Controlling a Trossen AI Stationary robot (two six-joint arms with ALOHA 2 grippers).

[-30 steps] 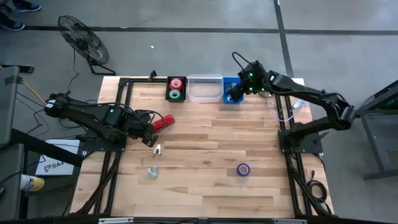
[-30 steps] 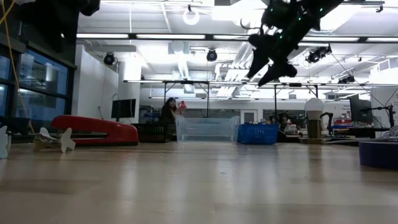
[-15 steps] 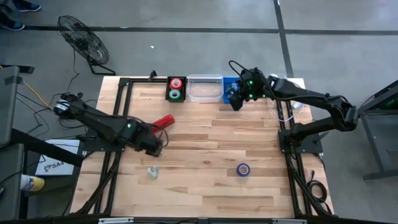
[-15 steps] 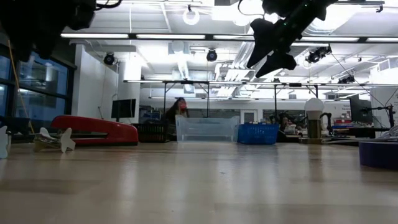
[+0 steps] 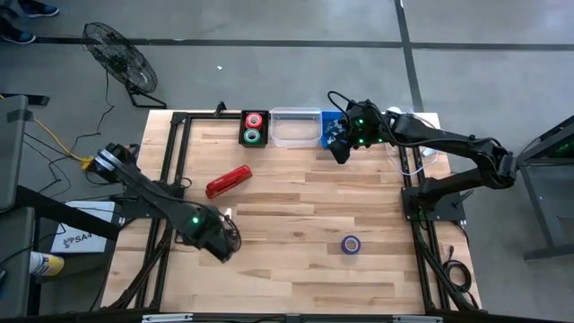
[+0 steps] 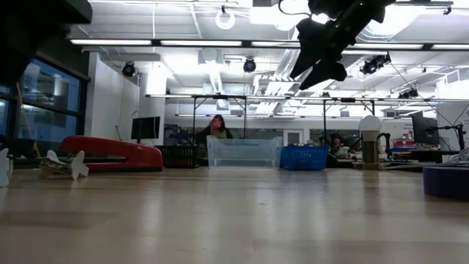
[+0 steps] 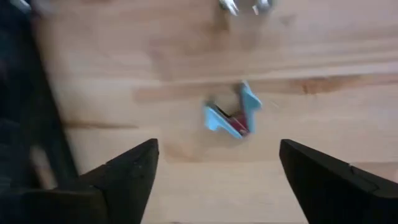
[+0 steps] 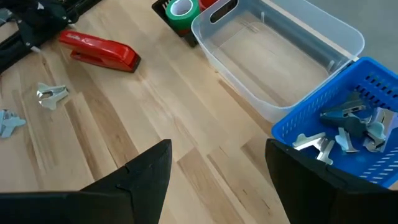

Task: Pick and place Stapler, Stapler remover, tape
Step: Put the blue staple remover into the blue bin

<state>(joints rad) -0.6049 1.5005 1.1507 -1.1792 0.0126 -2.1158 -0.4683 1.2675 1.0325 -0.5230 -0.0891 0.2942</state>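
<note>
Two arms work here. Our left end effector [image 5: 221, 248] has swung away from the stapler [image 5: 228, 180], which lies alone on the surface, and now hangs spread over a blue staple remover [image 7: 232, 117]. Far right of the stapler, our right end effector [image 5: 339, 149] hovers unclenched, empty, beside the blue basket [image 8: 336, 134].

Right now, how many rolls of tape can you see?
3: a red roll and a green roll in the black tray, a blue roll alone on the table. Others may be hidden.

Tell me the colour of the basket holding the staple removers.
Blue basket, clearest in the right wrist view.
</note>
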